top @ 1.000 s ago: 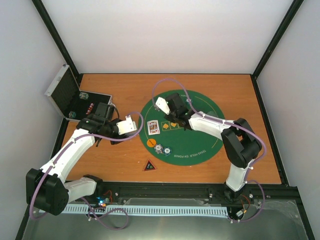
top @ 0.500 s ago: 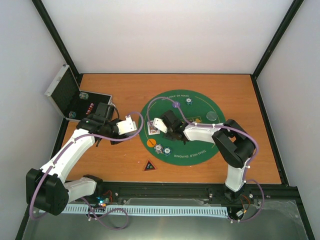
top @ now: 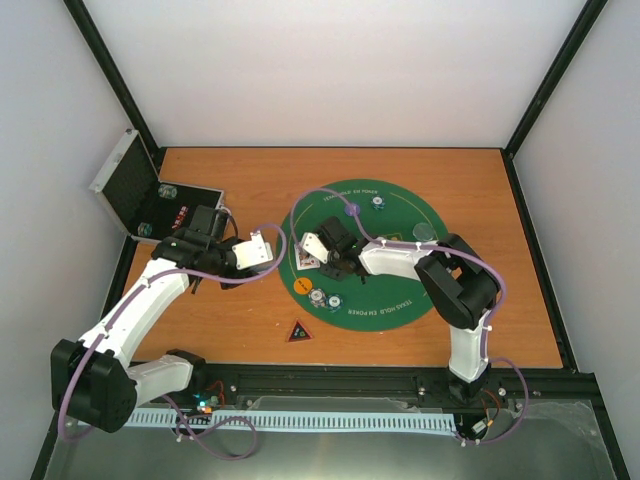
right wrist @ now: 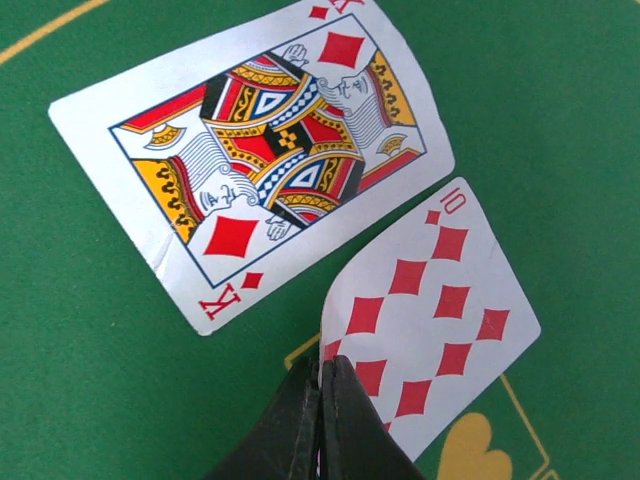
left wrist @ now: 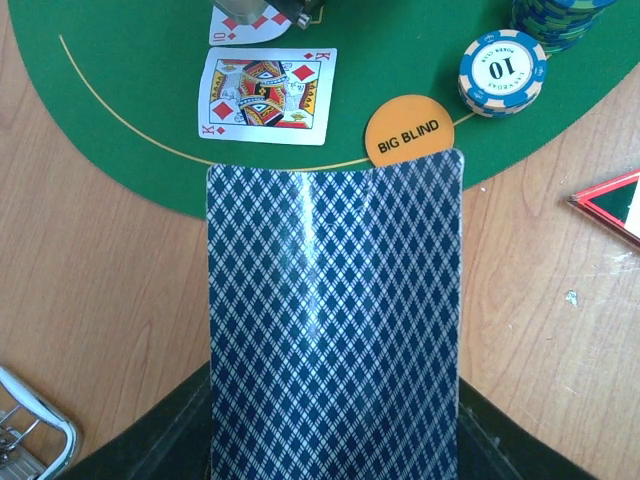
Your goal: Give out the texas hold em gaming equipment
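My left gripper [top: 257,250] hovers at the left rim of the green mat [top: 400,280], shut on a deck of cards [left wrist: 335,320] whose blue diamond-patterned back hides its fingers. On the mat just ahead a king of diamonds [left wrist: 267,96] lies face up. My right gripper [right wrist: 322,400] is shut on the corner of a ten of diamonds [right wrist: 430,310], which it holds low over the mat beside the king [right wrist: 265,150]. An orange Big Blind chip [left wrist: 408,130], a blue-white 10 chip [left wrist: 502,72] and a green chip stack [left wrist: 555,15] lie near the mat's edge.
A red-edged triangle [top: 298,331] lies on the wood in front of the mat. A purple chip [top: 351,211], a speckled chip [top: 377,203] and a clear disc [top: 424,232] sit on the far part of the mat. The open silver case [top: 150,200] stands at the far left.
My right gripper has carried the ten of diamonds toward the near side of the mat, down beside the king. The left arm and its deck have stayed still.
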`<act>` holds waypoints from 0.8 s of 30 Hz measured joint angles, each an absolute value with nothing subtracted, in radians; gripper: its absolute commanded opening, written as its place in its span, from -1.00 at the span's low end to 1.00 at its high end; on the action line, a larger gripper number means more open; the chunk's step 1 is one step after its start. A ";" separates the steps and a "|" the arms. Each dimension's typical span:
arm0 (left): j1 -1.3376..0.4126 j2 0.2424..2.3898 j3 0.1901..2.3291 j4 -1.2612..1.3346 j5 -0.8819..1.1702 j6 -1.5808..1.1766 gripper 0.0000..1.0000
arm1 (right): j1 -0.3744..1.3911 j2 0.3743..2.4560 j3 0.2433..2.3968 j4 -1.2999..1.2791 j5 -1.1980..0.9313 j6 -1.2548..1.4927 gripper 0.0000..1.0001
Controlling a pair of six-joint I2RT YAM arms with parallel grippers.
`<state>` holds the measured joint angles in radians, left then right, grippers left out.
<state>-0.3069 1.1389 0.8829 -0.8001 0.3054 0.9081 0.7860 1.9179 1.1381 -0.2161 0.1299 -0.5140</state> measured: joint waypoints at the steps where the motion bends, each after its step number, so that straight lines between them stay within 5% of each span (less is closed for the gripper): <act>1: -0.307 1.139 0.883 -0.800 0.304 0.908 -0.03 | 0.786 1.918 1.138 -0.220 0.126 -0.511 -0.94; 24: -0.307 1.133 0.883 -0.800 0.299 0.908 -0.04 | 0.786 1.918 1.138 -0.225 0.092 -0.540 -0.94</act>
